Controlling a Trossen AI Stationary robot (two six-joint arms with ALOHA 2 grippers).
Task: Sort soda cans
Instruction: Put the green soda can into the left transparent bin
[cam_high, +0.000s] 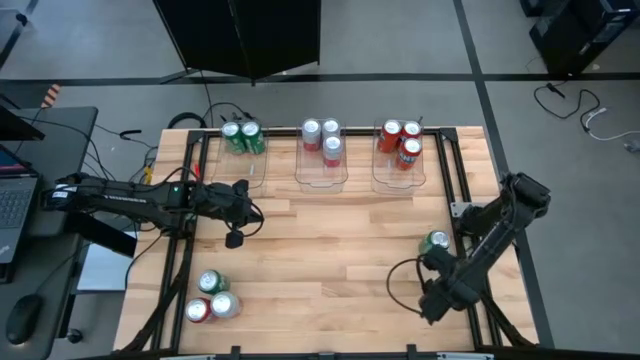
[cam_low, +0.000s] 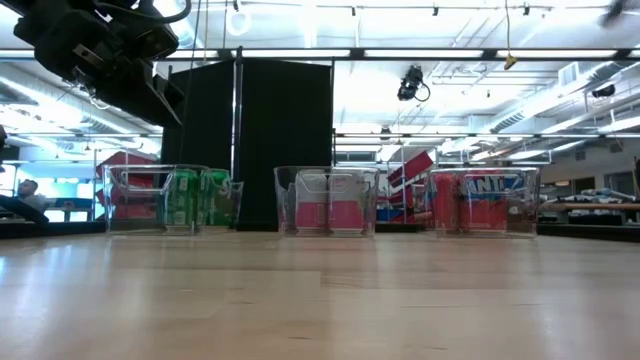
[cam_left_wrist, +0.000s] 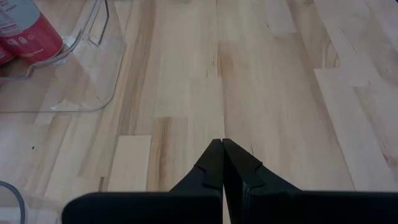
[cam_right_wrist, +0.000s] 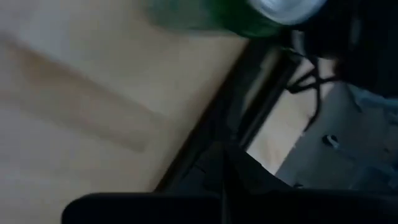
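Three clear bins stand along the table's far edge. The left bin (cam_high: 243, 160) has two green cans (cam_high: 243, 136), the middle bin (cam_high: 322, 172) three silver-white cans (cam_high: 322, 140), the right bin (cam_high: 400, 177) three red cans (cam_high: 400, 143). Near the near-left corner stand a green can (cam_high: 212, 283), a red can (cam_high: 198, 311) and a silver-white can (cam_high: 225, 305). Another green can (cam_high: 437, 242) stands by the right edge. My left gripper (cam_high: 240, 215) (cam_left_wrist: 222, 149) hovers shut and empty in front of the left bin. My right gripper (cam_high: 432, 264) (cam_right_wrist: 227, 168) is shut, just short of the lone green can (cam_right_wrist: 249, 15).
Black frame rails (cam_high: 447, 170) run along the table's sides, one close beside the lone green can. A cable loops above the table by the right gripper. Bare wood (cam_high: 330, 240) spans the middle. A laptop (cam_high: 15, 200) sits off the left edge.
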